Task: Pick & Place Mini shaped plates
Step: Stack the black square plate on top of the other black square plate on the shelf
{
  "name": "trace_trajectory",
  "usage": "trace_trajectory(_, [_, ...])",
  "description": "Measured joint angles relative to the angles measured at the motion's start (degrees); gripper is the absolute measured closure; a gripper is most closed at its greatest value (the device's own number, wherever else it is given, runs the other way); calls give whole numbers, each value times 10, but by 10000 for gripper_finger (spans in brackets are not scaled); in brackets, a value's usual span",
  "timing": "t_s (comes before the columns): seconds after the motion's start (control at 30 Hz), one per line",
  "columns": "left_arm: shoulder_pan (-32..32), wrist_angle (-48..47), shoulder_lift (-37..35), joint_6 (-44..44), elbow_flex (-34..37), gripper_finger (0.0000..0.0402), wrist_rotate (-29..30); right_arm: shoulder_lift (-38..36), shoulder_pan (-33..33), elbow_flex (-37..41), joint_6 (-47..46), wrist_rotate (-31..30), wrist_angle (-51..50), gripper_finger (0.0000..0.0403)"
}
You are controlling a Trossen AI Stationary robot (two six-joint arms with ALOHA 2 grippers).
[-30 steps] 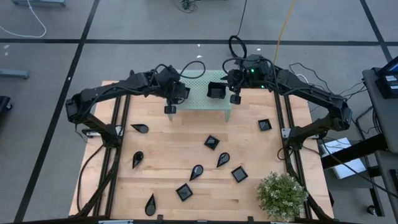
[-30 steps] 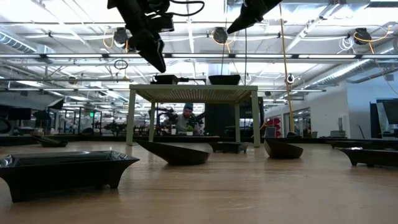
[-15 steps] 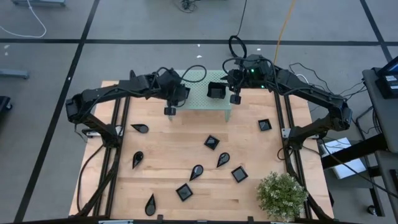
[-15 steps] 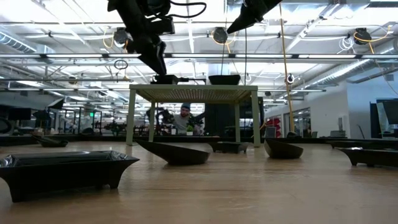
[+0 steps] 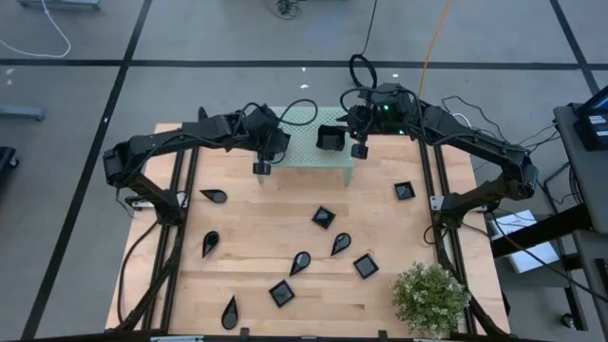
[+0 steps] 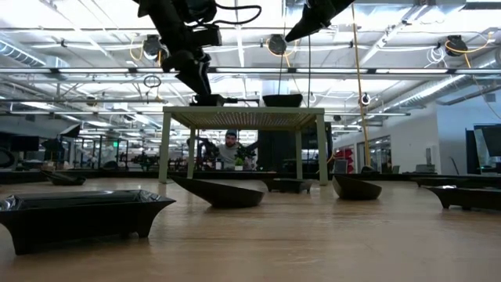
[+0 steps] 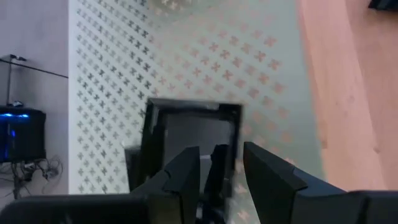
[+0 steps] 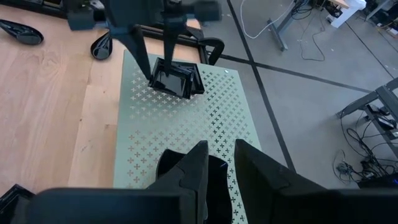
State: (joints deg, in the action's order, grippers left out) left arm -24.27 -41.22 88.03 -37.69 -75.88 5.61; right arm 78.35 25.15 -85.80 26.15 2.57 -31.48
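Showing: both arms over the pale green perforated stand [image 5: 318,144] at the far edge of the table [image 5: 266,228].
Left gripper [image 7: 214,174]: fingers spread around the near rim of a square plate [image 7: 189,134] resting on the stand's left part; whether the pads touch it cannot be told.
Right gripper [image 8: 217,165]: fingers slightly parted over the stand's right part, gripping nothing visible; a second square dish [image 5: 331,139] sits just beside it in the high view.
Remaining plates: square and teardrop dishes scattered well apart on the near half of the table, e.g. a teardrop one [image 5: 215,196] at left.
Risk, judged: a finger lifting away could catch the glossy rim and drag or tip the dish off the stand.
Risk, judged: both arms are near; a sideways move could bump them.
Bystander item: potted plant [image 5: 432,297] at the near right corner.
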Motion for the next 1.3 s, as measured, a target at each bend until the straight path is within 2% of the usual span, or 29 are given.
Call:
trace_trajectory(0.23, [4,5,18,-11,1,287,22,0,0,0,-12,0,0,337])
trace_trajectory(0.47, [4,10,17,-14,1,390,27,0,0,0,-25,0,0,337])
trace_trajectory(0.7, [11,8,16,-25,-5,396,27,0,0,0,-25,0,0,337])
trace_trajectory(0.97, [12,7,13,-17,-47,397,27,0,0,0,-26,0,0,337])
trace_trajectory(1.17, [10,4,12,-11,-86,398,53,0,0,0,-25,0,-1,337])
trace_trajectory(1.3, [8,-15,12,3,-89,398,96,0,0,0,-25,0,-3,337])
